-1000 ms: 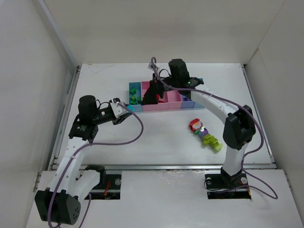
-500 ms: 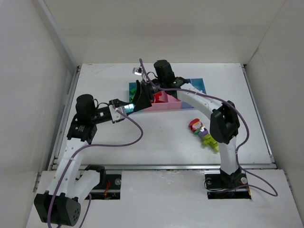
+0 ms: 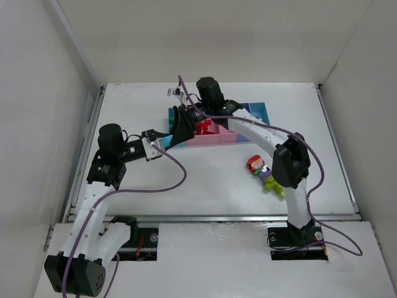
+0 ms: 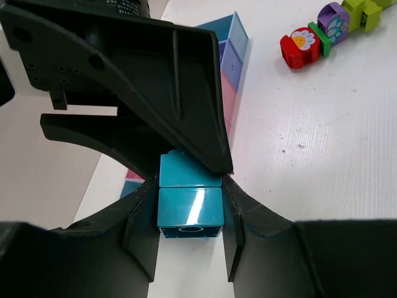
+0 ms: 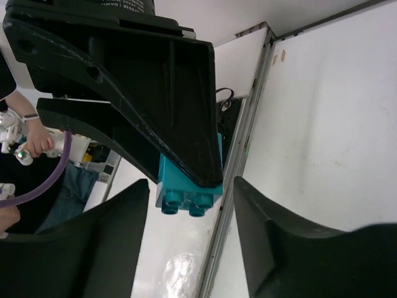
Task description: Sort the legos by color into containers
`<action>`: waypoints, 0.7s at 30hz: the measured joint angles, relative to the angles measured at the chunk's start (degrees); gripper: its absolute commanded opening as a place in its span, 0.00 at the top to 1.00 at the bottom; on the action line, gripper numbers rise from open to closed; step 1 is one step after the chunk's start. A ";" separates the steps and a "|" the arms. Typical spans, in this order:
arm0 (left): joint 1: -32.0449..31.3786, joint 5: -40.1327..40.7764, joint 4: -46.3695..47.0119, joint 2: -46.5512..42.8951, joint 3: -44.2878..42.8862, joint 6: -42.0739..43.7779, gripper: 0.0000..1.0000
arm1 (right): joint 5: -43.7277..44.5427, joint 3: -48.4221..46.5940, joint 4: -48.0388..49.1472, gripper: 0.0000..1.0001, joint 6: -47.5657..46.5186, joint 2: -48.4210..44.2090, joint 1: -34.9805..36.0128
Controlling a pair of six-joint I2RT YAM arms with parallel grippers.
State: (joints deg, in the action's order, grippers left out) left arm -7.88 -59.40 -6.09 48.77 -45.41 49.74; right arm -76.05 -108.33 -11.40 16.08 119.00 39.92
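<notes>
Nearest the arm bases, a short row of joined legos (image 3: 267,175) lay on the white worktop (image 3: 205,186), right of centre. It was made up of a red piece (image 4: 299,48) with a flower print, a thin green piece (image 4: 321,38), a purple piece (image 4: 335,15) and lime pieces (image 4: 366,7) at the end.

Further in and to the left, the left tool (image 4: 190,208) was clamped on a teal brick (image 4: 188,180). Its two fingers pressed against opposite sides of the brick, just in front of the left end of the containers (image 3: 217,139).

The right tool (image 5: 191,197) faced it from the far side, pointing back toward the bases. Its fingers stood apart on either side of the same brick. The right wrist view showed a gap at each finger, so it gripped nothing.

Behind both tools sat the row of joined shallow bins, a pink wall toward the bases. Red bricks (image 3: 201,126) showed in a pink bin beside the right tool, and a light blue bin (image 3: 257,112) closed the right end. The tools hid part of the left end.
</notes>
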 measured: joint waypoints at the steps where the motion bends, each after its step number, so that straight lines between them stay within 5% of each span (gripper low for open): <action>1: 0.00 0.09 -0.02 0.00 0.00 0.02 1.00 | -0.04 -0.37 0.04 0.47 0.24 0.24 0.31; 3: 0.00 0.13 -0.09 0.00 0.02 0.09 1.00 | -0.04 -1.11 0.11 0.54 1.01 0.72 0.81; 9: 0.02 0.83 -1.07 -0.55 0.07 1.07 1.00 | -0.17 -1.77 -0.33 1.00 4.02 1.53 1.03; 21: -2.19 6.01 -4.04 -0.72 1.57 0.66 1.00 | 4.59 10.75 3.13 1.00 6.64 -3.67 -1.90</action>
State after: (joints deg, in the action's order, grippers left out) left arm -10.07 -53.39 -10.13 48.05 -43.83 50.39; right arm -71.46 -97.58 -8.27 22.72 115.33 38.02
